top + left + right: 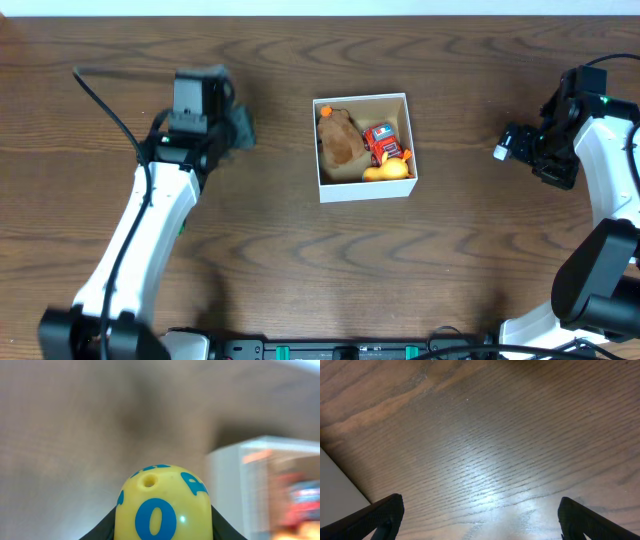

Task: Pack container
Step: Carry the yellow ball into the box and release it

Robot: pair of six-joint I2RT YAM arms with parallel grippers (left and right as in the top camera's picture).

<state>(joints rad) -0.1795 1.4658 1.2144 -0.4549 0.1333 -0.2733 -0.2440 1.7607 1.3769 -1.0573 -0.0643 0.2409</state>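
Left pincer [162, 530] pinching yellow blue-lettered toy [162, 505], container [365, 191] off to its right, right pincer [480, 520] spread, well apart from container

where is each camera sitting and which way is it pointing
Overhead: fixed above, looking straight down on the brown wooden table and the small square white cardboard box; the left arm and right arm both show.
Left wrist: on the left arm, looking along the left claw, shut on a yellow rounded plastic toy with blue markings.
Right wrist: on the right arm, looking down at bare wood; the open right claw shows its dark fingertips.
Shared: overhead and left wrist both show the box, blurred at the wrist view's right.
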